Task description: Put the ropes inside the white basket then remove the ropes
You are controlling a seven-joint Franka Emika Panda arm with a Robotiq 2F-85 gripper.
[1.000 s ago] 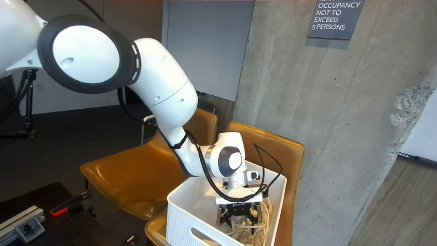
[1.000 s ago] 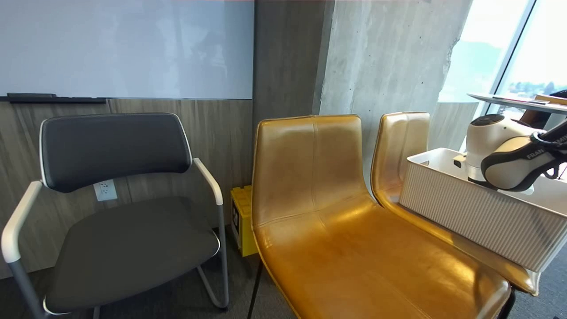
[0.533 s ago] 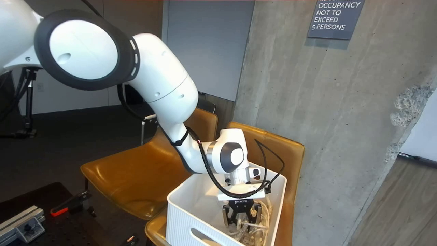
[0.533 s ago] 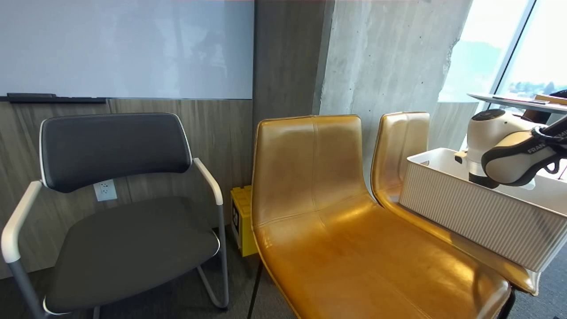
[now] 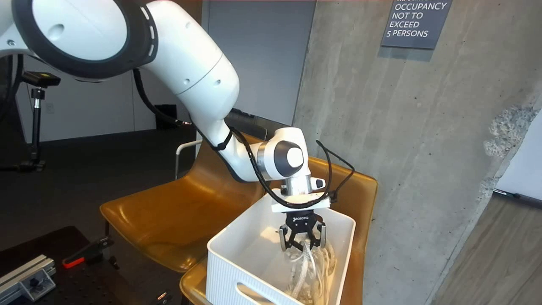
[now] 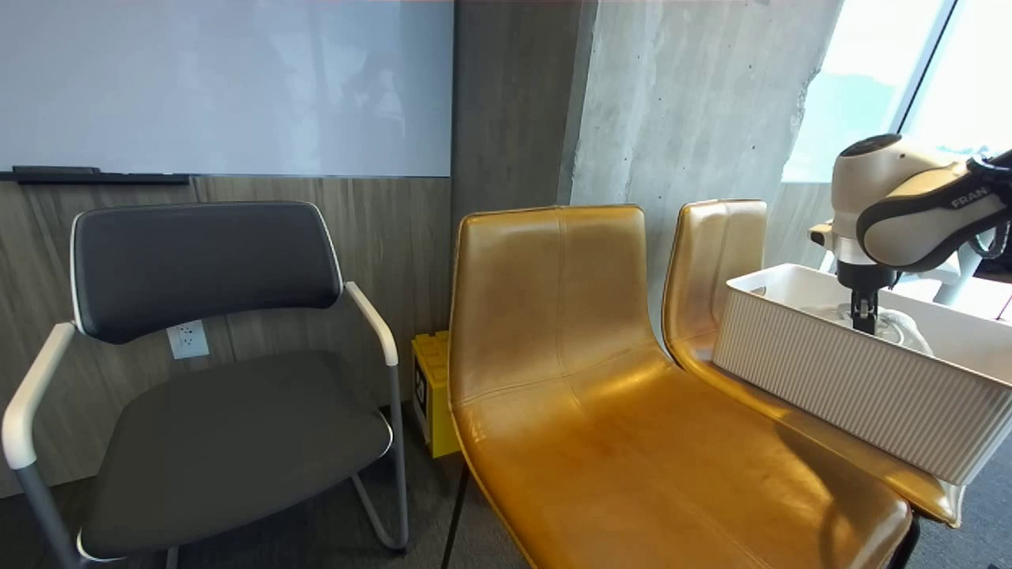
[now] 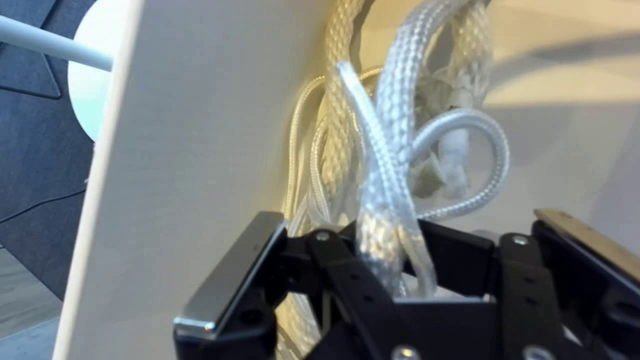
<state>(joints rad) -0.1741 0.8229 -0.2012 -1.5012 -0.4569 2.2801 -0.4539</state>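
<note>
Half lifted in the white basket (image 5: 228, 273), with ropes (image 7: 397, 95) clenched by the gripper (image 5: 306, 245).
Just pulled upward, so likely starting the removal.

Ropes (image 6: 908, 327) partly hidden, apparently by white basket (image 6: 854, 387)

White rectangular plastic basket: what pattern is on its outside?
The basket shows narrow vertical ribs outside, clearest in an exterior view.

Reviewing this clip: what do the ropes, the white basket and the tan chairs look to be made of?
The ropes: probably synthetic fibre, given the braid and slight sheen. The white basket: likely moulded plastic, matte, with ribbed outer walls. The tan chairs: glossy leather or imitation, seams showing; which is unclear.
</note>
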